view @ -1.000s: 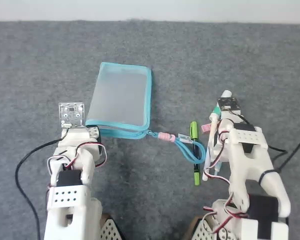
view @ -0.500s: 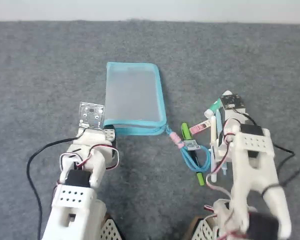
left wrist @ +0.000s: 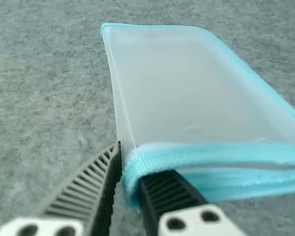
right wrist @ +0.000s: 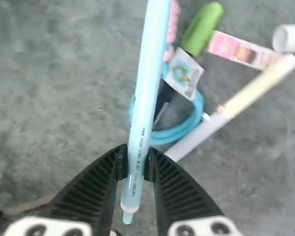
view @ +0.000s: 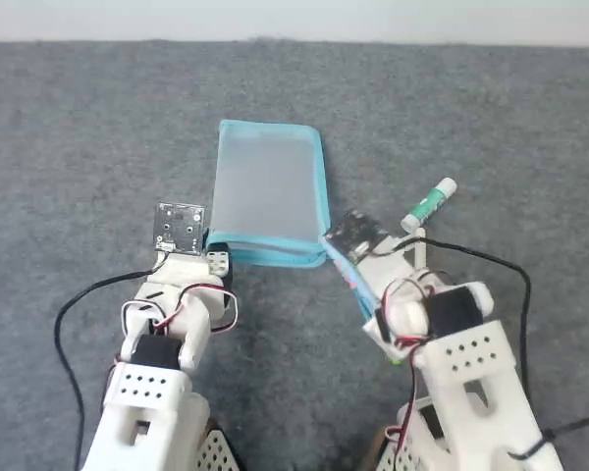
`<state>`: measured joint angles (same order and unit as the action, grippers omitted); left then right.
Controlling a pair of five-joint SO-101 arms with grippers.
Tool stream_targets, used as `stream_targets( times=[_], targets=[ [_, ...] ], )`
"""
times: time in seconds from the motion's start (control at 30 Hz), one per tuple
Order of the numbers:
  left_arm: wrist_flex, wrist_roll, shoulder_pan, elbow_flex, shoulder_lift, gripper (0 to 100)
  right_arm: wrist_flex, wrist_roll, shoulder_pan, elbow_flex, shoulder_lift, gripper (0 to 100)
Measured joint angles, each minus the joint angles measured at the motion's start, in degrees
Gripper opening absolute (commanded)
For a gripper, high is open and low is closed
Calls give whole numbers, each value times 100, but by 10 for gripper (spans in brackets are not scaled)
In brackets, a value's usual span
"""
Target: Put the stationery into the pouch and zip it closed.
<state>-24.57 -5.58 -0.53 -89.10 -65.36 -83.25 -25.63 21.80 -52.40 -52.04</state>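
The translucent pouch (view: 269, 191) with teal trim lies mid-table, its zipper edge toward the arms. My left gripper (left wrist: 126, 164) is shut on the near left corner of that zipper edge (left wrist: 206, 160). My right gripper (right wrist: 135, 156) is shut on a light blue pen (right wrist: 148, 93) and holds it above the table by the pouch's near right corner (view: 322, 253). Under the pen lie a green marker (right wrist: 202, 25), a cream pen (right wrist: 241, 101), a pink tag (right wrist: 236, 49) and the blue zipper-pull loop (right wrist: 187, 129).
A green-and-white capped stick (view: 429, 204) lies on the grey felt to the right of the pouch. The right arm's body (view: 452, 339) covers the felt near the loose stationery. Open felt stretches behind and to the left of the pouch.
The left gripper has dragged the pouch rightward and turned it straighter. The right arm has swung left with the blue pen to the pouch's near right corner, uncovering the capped stick.
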Motion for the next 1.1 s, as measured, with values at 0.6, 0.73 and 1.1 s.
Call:
stream_targets(
  times=[0.6,0.73,1.1],
  targets=[
    [0,0,0,0,0,12,18,141,1125,290,-826,6],
    [0,0,0,0,0,12,18,141,1240,290,-835,6],
    [0,0,-325,0,0,12,246,229,1231,536,501,6]
  ],
)
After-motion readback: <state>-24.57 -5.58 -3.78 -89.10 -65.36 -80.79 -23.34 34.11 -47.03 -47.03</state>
